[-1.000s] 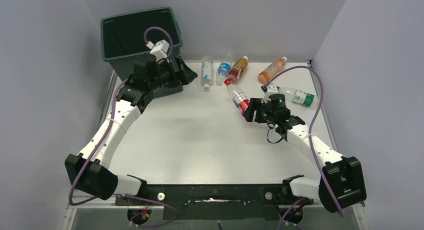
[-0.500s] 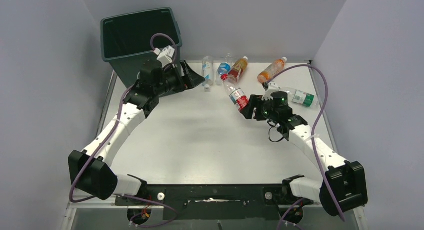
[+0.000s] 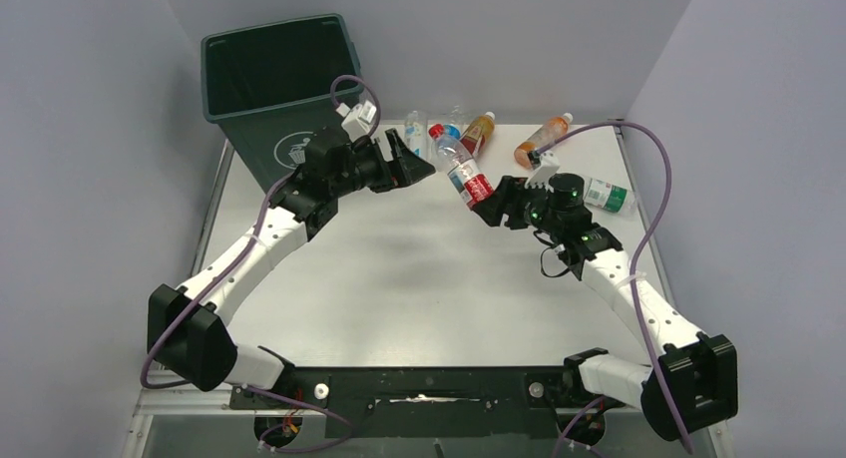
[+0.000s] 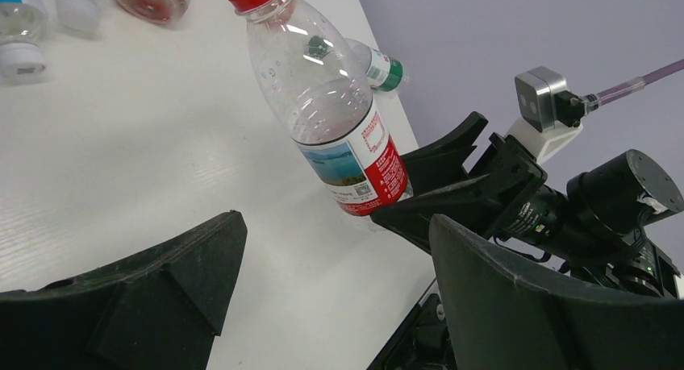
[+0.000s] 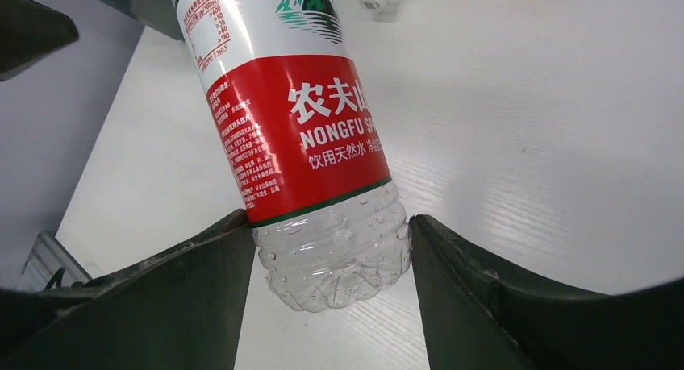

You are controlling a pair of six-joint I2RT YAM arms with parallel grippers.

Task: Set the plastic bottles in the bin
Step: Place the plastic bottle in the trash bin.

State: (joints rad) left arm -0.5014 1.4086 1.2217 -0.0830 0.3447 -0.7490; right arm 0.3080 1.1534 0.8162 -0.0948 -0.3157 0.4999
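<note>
Looking at the top view, I see the right gripper [image 3: 483, 201] pinching the red-labelled bottle [image 3: 461, 169] at its clear bottom end, one finger on each side. The right wrist view shows the same grip: the two dark fingers [image 5: 202, 281] press against the ribbed base just under the red label. The bottle is tilted and its red cap points toward 11 o'clock. As far as I can judge, it is raised off the tabletop [image 3: 399, 278].

The left gripper [image 3: 411, 161] is spread wide and has nothing between its fingers. It stands just beside the capped end of the held bottle, at the 9 o'clock side of it, and I see no contact. In the left wrist view the bottle [image 4: 339, 136] is ahead of the open fingers [image 4: 161, 289], with the right gripper [image 4: 427, 197] behind it.

The bin [image 3: 254, 139] stands at the 11 o'clock corner of the tabletop, dark green, its white symbol facing the arms. It is at the 9 o'clock side of the left gripper.

Other bottles lie along the 12 to 1 o'clock edge: a clear bottle with a white label [image 3: 413, 137], an orange-red bottle [image 3: 478, 132] and an orange bottle [image 3: 544, 139]. A green-labelled bottle [image 3: 604, 194] lies at 2 o'clock, near the right wrist.
</note>
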